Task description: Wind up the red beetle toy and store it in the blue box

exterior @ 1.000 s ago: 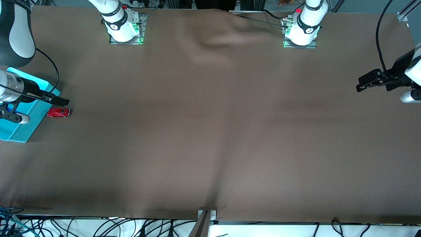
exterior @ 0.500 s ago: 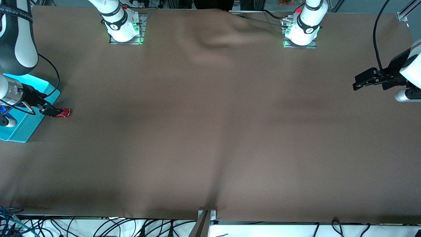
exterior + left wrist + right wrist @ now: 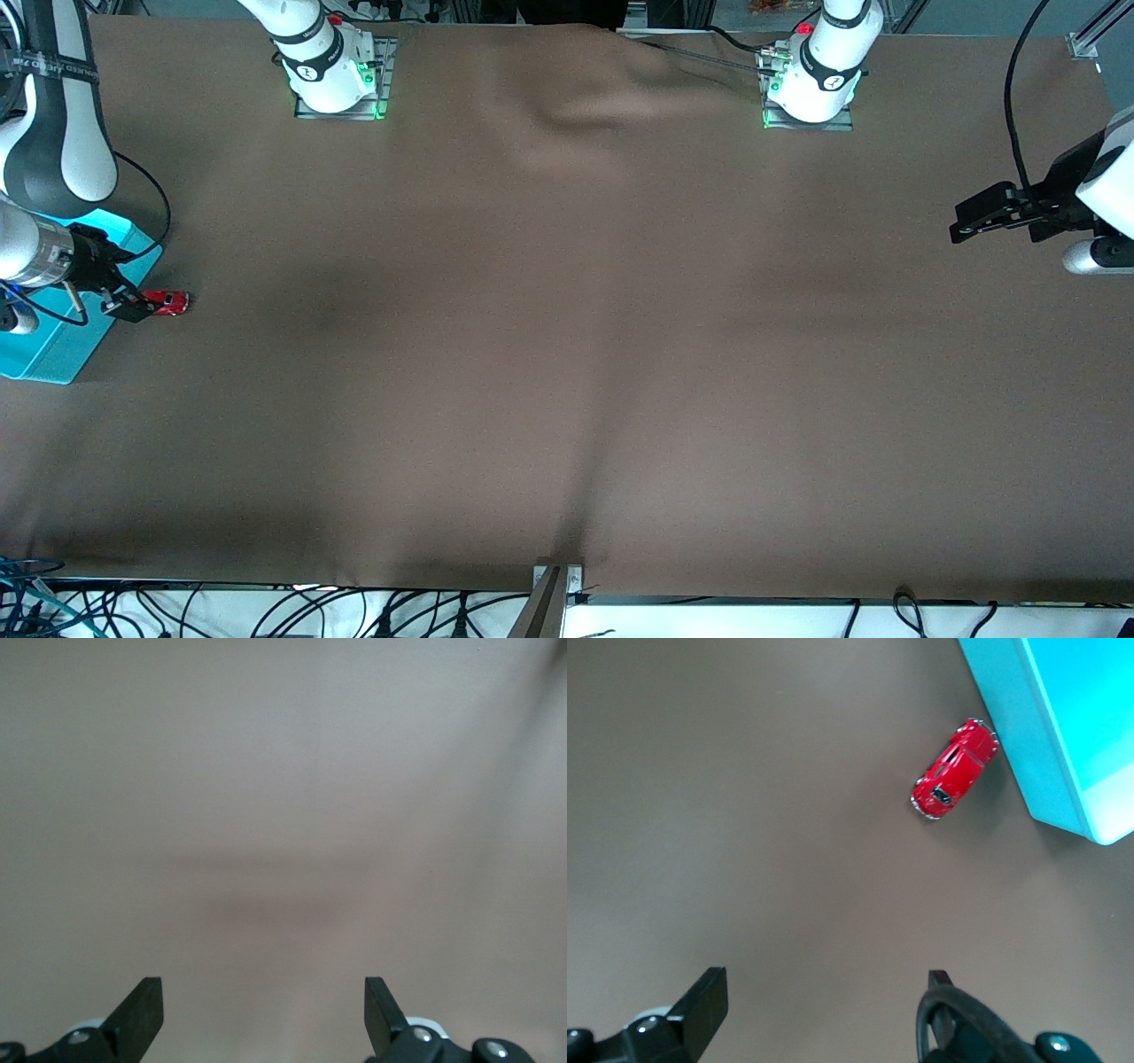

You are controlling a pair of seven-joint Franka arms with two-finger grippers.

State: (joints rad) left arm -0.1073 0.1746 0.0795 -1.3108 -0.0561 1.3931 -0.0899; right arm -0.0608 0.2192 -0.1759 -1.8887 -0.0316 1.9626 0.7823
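1. Red beetle toy (image 3: 954,771): a tiny glossy car that stood on its wheels on the brown worktop (image 3: 567,354), at the right arm's end. One end sat just beside the blue box's wall; whether they touched could not be told.
2. Handling, as judged: light, rigid and slick-shelled, apt to roll or squirt out of a loose pinch. Best taken across the two long flanks, low on the body, clear of the wheels.
3. Blue box (image 3: 1050,726): a shallow turquoise container, open-topped and far larger than the toy. Its wall beside the toy left little room for a finger on that end.
4. Right tool (image 3: 124,301): fingers apart, holding nothing, low over the worktop at the toy, part covering it in the front view.
5. Left tool (image 3: 974,217): fingers apart, empty, waiting above bare worktop at the left arm's end.
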